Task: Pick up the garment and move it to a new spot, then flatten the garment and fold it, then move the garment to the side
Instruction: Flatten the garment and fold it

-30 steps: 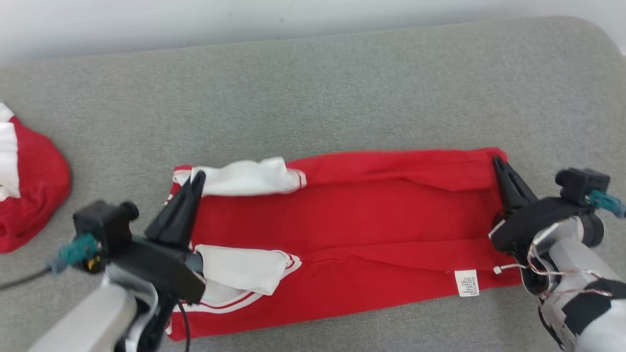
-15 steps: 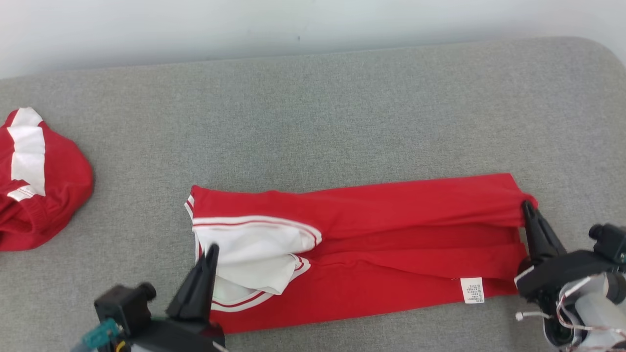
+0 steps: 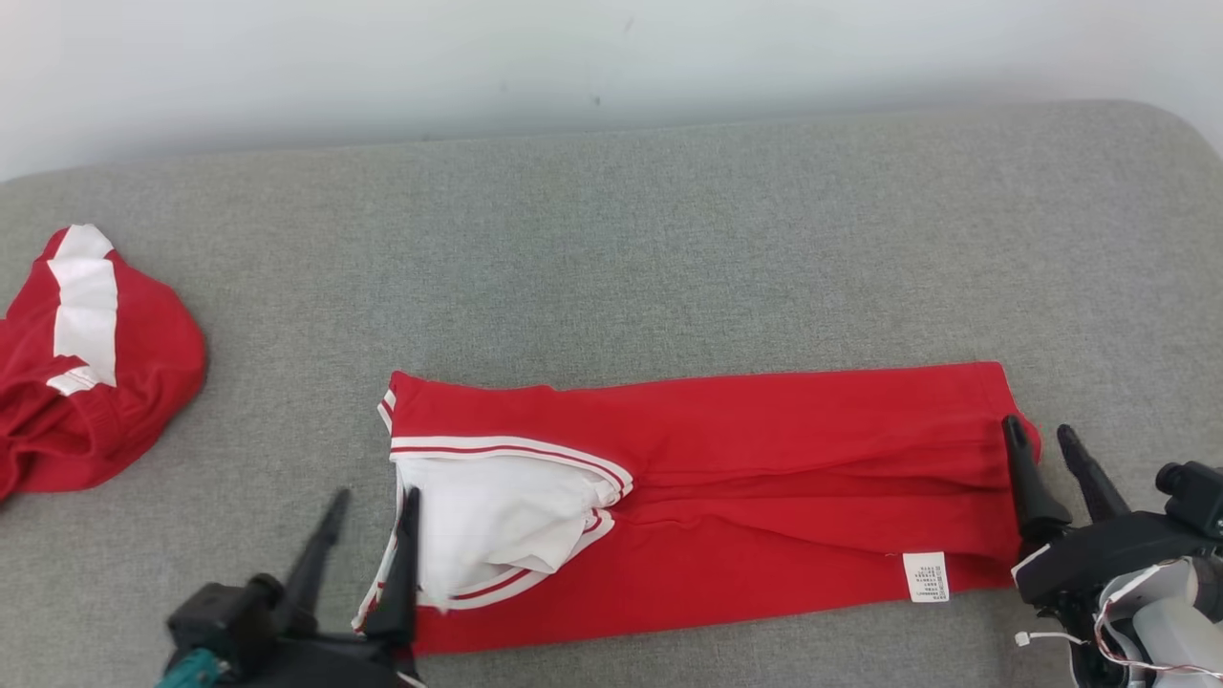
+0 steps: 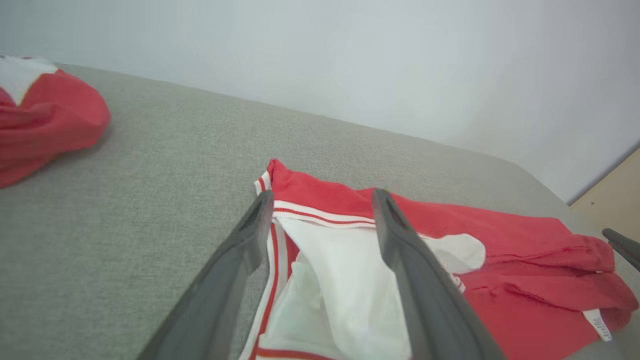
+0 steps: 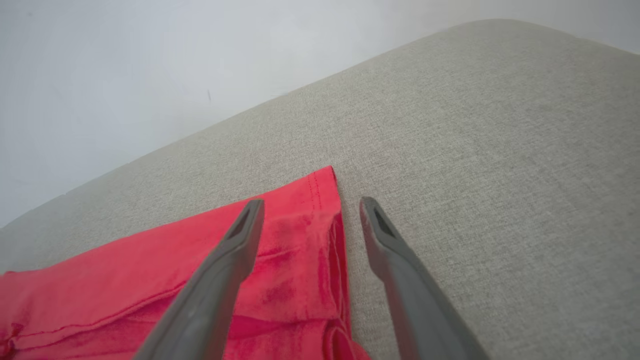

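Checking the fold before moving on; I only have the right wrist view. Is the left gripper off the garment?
Observer: The left gripper is open, jaws apart over the white sleeve end of the garment, not clamping it.
Operator: Is that end tidy?
Observer: No. A white sleeve lies rumpled beneath the striped trim, not flat.
Operator: Anything else on the cushion?
Observer: A second red-and-white garment sits bunched at the far left, apart from the folded one.
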### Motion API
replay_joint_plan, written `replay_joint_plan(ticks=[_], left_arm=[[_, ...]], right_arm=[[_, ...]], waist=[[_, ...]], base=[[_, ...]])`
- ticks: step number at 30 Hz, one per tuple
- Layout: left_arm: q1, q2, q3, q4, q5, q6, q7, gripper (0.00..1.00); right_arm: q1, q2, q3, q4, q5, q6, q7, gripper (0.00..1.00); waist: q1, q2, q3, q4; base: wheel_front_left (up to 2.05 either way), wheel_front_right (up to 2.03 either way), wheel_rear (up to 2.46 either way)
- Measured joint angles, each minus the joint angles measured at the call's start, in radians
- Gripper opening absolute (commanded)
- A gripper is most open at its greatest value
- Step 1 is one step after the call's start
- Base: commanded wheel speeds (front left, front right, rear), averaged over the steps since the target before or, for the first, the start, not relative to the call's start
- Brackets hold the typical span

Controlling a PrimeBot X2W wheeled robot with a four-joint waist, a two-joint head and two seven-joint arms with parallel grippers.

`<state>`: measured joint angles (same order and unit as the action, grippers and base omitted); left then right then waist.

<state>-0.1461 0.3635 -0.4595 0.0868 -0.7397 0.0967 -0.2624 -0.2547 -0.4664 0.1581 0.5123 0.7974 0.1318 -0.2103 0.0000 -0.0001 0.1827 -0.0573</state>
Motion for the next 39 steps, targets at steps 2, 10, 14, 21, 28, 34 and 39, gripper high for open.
replay_joint_plan(ticks=[2,10,14,21,28,34,39], left_arm=[[0.008,-0.017,0.06,-0.018,0.042,0.001,0.0,1.0],[0.077,-0.072,0.269,-0.082,0.25,0.003,0.0,1.0],[0.109,-0.115,0.34,-0.094,0.318,-0.001,0.0,1.0],[0.142,-0.194,0.446,-0.075,0.381,-0.052,0.0,1.0],[0.151,-0.249,0.51,-0.045,0.437,-0.115,0.0,1.0],[0.16,-0.266,0.538,-0.029,0.485,-0.141,0.0,1.0],[0.17,-0.28,0.561,-0.017,0.516,-0.153,0.0,1.0]], right_arm=[[0.005,-0.002,-0.014,-0.013,-0.007,0.0,0.001,1.0],[0.019,-0.008,-0.058,-0.048,-0.049,0.0,0.053,1.0],[-0.001,-0.006,-0.076,0.005,-0.088,0.0,0.127,1.0],[-0.031,0.02,-0.102,0.114,-0.141,0.0,0.194,1.0],[-0.013,0.043,-0.1,0.144,-0.145,0.0,0.236,0.43],[0.006,0.05,-0.084,0.123,-0.137,0.0,0.23,0.0],[-0.003,0.015,-0.124,0.133,-0.14,0.0,0.203,0.0]], waist=[[0.0,0.0,-0.006,0.002],[0.0,0.0,-0.029,0.017],[0.0,0.0,-0.03,0.03],[0.0001,0.0001,-0.027,0.058],[0.0,0.0001,-0.038,0.077],[0.0,0.0001,-0.052,0.072],[0.0,0.0001,-0.072,0.059]], base=[[0.0,0.0,0.0],[0.0,0.0,0.0],[0.0,0.0,0.0],[0.0,0.0,0.0],[0.0,0.0,0.0],[0.0,0.0,0.0],[0.0,0.0,0.0]])
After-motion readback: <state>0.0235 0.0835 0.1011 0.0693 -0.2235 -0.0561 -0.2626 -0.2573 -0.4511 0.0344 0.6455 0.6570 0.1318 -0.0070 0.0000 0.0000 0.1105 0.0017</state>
